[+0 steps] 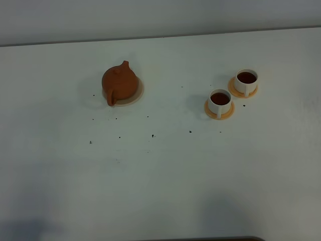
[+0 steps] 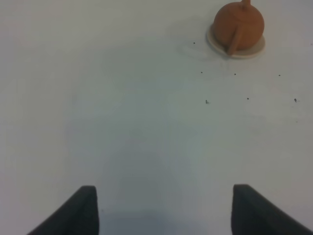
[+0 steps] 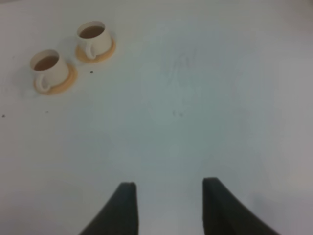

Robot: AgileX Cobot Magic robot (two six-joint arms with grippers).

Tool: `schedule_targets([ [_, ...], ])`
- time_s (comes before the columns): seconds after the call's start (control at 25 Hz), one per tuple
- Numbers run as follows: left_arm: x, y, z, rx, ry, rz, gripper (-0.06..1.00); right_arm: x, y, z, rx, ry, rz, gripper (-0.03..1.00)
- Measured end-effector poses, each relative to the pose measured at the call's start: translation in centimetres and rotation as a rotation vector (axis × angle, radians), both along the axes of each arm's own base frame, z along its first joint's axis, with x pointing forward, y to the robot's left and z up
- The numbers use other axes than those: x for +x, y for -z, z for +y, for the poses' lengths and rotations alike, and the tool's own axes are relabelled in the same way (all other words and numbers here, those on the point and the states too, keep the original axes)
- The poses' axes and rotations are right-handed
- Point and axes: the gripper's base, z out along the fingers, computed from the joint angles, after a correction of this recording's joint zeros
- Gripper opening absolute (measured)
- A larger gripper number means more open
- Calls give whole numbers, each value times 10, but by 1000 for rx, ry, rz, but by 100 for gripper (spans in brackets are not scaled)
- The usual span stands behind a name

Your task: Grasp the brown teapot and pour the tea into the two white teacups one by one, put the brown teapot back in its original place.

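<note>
Both grippers, left gripper [image 2: 164,208] and right gripper [image 3: 168,208], hang partly open and empty; brown teapot [image 1: 120,82] sits on its coaster [image 1: 136,95], two white teacups [image 1: 220,101] [image 1: 246,81] look full, so job's probably done.

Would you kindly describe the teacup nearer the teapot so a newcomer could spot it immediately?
On the white table, look right of the brown teapot to two white cups. It is the front teacup, on an orange saucer, lying closer to the teapot than its neighbour.

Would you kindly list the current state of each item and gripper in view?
brown teapot: upright on its beige coaster, lid on
nearer teacup: upright, holding tea
farther teacup: upright, holding tea
left gripper: open, empty
right gripper: open, empty
</note>
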Motion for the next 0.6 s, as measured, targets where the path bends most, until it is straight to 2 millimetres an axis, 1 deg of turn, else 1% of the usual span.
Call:
schedule_targets([
  [0.16,0,0,0,0,-10,0,57,0,0,0,0,0,0,31],
  [0.36,0,0,-1,0,-72,0,57,0,0,0,0,0,0,31],
  [0.6,0,0,-1,0,-74,0,57,0,0,0,0,0,0,31],
])
